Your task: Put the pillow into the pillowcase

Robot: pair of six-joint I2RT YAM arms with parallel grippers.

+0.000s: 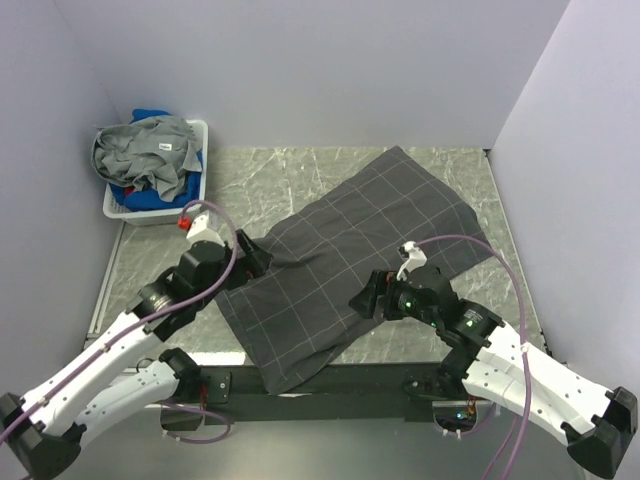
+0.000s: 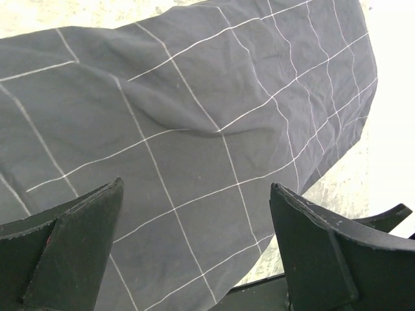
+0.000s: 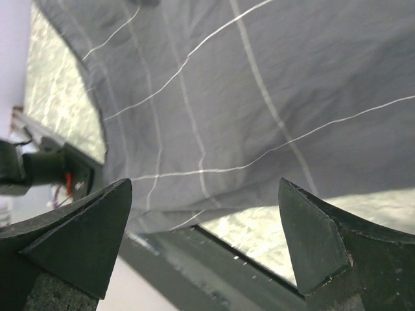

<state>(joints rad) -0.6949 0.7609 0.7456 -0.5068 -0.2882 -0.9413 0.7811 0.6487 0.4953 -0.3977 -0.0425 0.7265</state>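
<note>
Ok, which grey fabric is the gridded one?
The pillowcase, dark charcoal, spread diagonally across the table; the lighter plain grey cloth is bunched in the white basket.

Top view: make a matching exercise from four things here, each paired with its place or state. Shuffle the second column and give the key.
Things
1. dark charcoal grid-lined fabric pillowcase
2. white plastic basket
3. left gripper
4. right gripper

Places or states
A. far left corner of the grey marbled table
B. open, at the fabric's near right edge
C. spread diagonally across the table
D. open, at the fabric's left edge

Pairs: 1-C, 2-A, 3-D, 4-B
</note>
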